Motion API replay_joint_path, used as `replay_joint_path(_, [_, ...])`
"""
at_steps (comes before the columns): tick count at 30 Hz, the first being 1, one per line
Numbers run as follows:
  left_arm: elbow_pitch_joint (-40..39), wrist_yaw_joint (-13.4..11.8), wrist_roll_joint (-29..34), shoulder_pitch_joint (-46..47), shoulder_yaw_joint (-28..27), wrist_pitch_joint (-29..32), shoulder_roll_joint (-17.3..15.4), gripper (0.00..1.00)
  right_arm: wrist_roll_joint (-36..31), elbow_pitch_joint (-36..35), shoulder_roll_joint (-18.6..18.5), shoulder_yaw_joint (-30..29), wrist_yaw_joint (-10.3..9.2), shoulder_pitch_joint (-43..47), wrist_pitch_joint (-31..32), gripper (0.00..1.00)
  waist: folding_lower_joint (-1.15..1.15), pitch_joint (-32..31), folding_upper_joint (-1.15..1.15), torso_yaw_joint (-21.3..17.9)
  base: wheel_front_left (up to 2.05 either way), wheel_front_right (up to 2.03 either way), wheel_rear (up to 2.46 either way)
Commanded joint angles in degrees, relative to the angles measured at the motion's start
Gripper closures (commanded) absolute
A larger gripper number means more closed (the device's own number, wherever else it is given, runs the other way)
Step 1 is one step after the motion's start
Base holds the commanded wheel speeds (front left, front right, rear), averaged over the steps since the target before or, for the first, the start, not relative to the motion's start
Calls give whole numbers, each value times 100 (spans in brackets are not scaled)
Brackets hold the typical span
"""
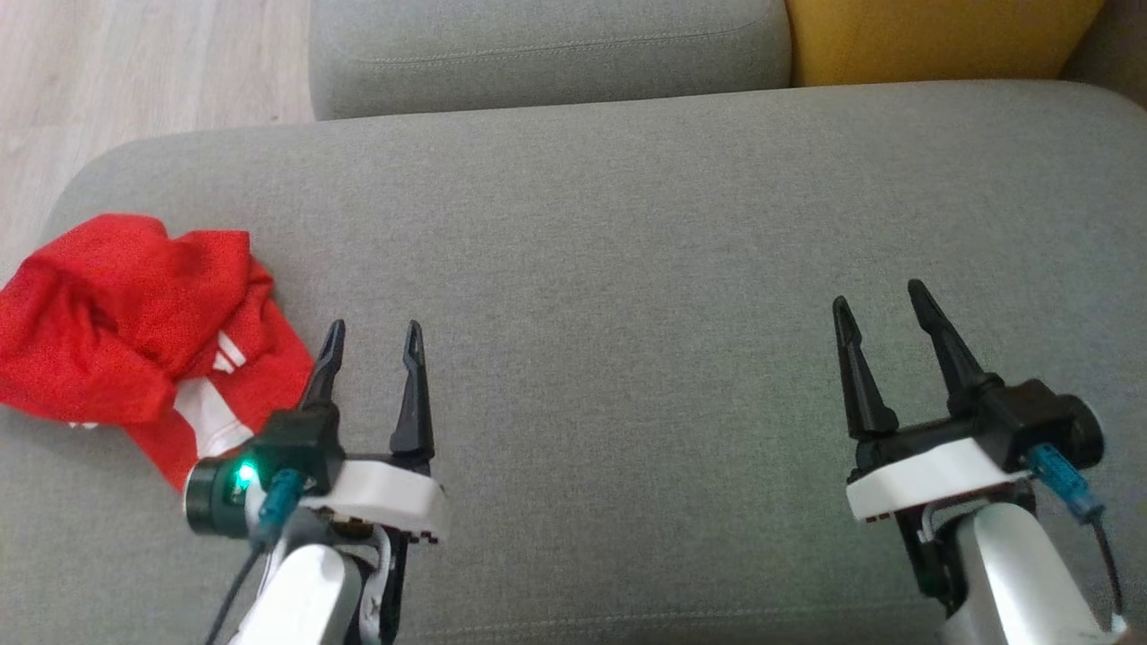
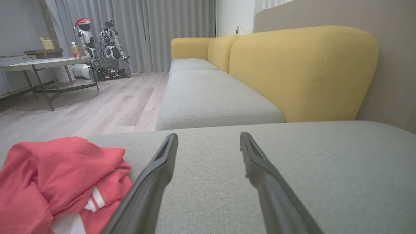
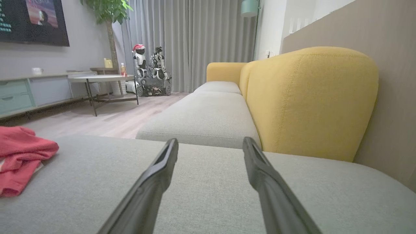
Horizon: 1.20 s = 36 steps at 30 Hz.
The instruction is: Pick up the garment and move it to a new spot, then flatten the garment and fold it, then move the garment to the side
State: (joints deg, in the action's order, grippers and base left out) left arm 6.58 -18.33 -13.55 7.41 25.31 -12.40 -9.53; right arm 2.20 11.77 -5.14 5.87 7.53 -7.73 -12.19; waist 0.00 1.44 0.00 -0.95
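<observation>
Red mesh-knit cloth garment (image 1: 116,313); grey matt woven sofa cushion (image 1: 627,269)

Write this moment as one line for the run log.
stage: before pickup | garment: crumpled, on grey cushion, left end | left gripper: open, empty, beside garment | right gripper: open, empty

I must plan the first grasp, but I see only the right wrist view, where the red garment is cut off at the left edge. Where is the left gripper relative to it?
Observer: Head view: the left gripper is open, just right of the red garment, close beside the cloth's edge.
Operator: Is the garment flat?
Observer: No, it lies crumpled at the left end of the grey cushion, white stripes showing.
Operator: Is any cloth between its fingers?
Observer: No; the left wrist view shows bare cushion between them, with the garment at the lower left.
</observation>
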Motion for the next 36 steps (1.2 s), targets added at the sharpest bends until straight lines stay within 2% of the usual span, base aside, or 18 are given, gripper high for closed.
replay_joint_path(1, [-234,171,-18,236,-346,-105,83,0,172,-146,76,124,-4,-253,-125,0,0,-15,0,12,0,0,0])
replay_joint_path(5, [-157,609,-226,50,-813,-173,379,0,696,-65,137,126,-4,-233,-193,0,0,-35,0,25,0,0,0])
replay_joint_path(6, [-157,609,-226,50,-813,-173,379,0,696,-65,137,126,-4,-233,-193,0,0,-35,0,25,0,0,0])
replay_joint_path(7, [-27,845,-190,-13,-987,-206,469,0,937,-17,155,130,-4,-233,-227,0,0,-48,0,28,0,0,0])
replay_joint_path(9, [95,1028,-85,-45,-1124,-240,538,0,1123,43,164,181,-4,-236,-260,0,0,-60,0,28,0,0,0])
replay_joint_path(16, [413,1418,-2,-69,-1445,-260,654,0,1851,307,147,280,-4,-260,-281,0,0,-56,0,15,0,0,0])
replay_joint_path(29, [492,1416,-93,11,-1376,-260,664,0,1817,365,-21,389,-4,-347,-281,0,0,-47,0,25,0,0,0])
replay_joint_path(36, [454,1313,-95,43,-1384,-260,665,0,1576,338,-128,521,-4,-321,-281,0,0,-23,0,381,0,0,0])
